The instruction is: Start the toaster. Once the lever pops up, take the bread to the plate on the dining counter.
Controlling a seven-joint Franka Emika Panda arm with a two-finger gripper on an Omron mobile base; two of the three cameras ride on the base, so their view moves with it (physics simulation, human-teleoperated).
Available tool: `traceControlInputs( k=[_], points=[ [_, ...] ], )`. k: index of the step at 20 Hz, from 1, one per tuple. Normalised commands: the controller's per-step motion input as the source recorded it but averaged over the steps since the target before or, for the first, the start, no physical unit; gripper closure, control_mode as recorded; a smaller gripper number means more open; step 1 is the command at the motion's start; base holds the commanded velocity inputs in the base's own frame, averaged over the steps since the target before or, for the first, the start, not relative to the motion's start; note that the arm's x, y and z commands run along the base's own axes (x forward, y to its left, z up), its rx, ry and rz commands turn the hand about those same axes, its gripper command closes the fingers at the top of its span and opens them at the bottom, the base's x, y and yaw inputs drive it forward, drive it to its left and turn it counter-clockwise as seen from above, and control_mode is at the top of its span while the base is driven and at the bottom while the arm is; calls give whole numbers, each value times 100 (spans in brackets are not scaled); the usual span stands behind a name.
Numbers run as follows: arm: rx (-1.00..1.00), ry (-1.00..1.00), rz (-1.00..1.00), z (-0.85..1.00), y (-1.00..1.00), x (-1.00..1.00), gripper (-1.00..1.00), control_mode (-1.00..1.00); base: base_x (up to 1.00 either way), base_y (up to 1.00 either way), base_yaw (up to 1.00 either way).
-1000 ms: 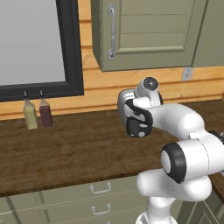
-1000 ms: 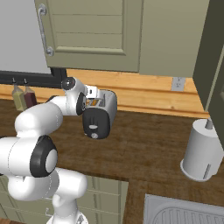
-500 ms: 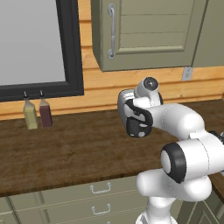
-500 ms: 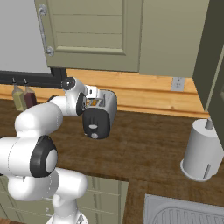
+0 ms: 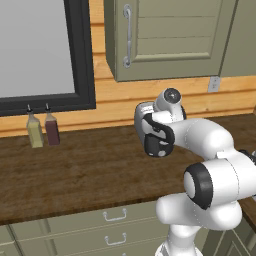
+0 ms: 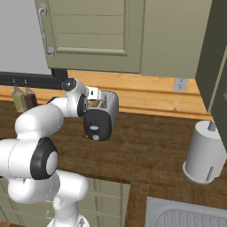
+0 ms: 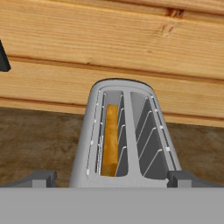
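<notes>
While the white arm (image 5: pixel 200 135) bends across the left base view, its hand end sits right in front of the toaster (image 5: pixel 144 116). A bit of the toaster's silver side peeks out on the left of the hand, and its black end shows below it. The toaster stands on a dark brown wood counter (image 5: pixel 75 165), close to the wall of light wood planks (image 5: pixel 115 95). Two little bottles (image 5: pixel 42 131), one yellowish and one dark red, stand side by side far to the left, under a big black-framed window (image 5: pixel 45 50). A green cupboard (image 5: pixel 165 37) hangs above, and a small wall plug (image 5: pixel 214 84) is to the right.

In the right base view, the toaster (image 6: pixel 102 116) shows better. It is round and silver-grey, with a black end (image 6: pixel 94 126) facing the camera and a round knob low on it. The arm reaches to it from the left. A white paper towel roll (image 6: pixel 205 153) stands well apart on the right, and a grey sink (image 6: pixel 186 217) is at the bottom.

In the hand view, the camera looks down into the two slots of the toaster (image 7: pixel 127 135). The bread (image 7: pixel 110 140) stands on its edge deep in the left slot, golden brown. The right slot has just wires in it. The two dark finger tips (image 7: pixel 39 178) poke up at the bottom, one on each side of the toaster. They are spread as wide as they go and hold nothing.
</notes>
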Motion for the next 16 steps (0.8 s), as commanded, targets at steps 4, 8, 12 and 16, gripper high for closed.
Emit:
traceControlInputs(
  k=[4, 8, 12, 16],
  points=[
    [0, 0, 0, 0, 0, 0, -100, -100, 0, 0, 0],
    [0, 0, 0, 0, 0, 0, -100, -100, 0, 0, 0],
    [0, 0, 0, 0, 0, 0, -100, -100, 0, 0, 0],
    [0, 0, 0, 0, 0, 0, -100, -100, 0, 0, 0]
  ],
)
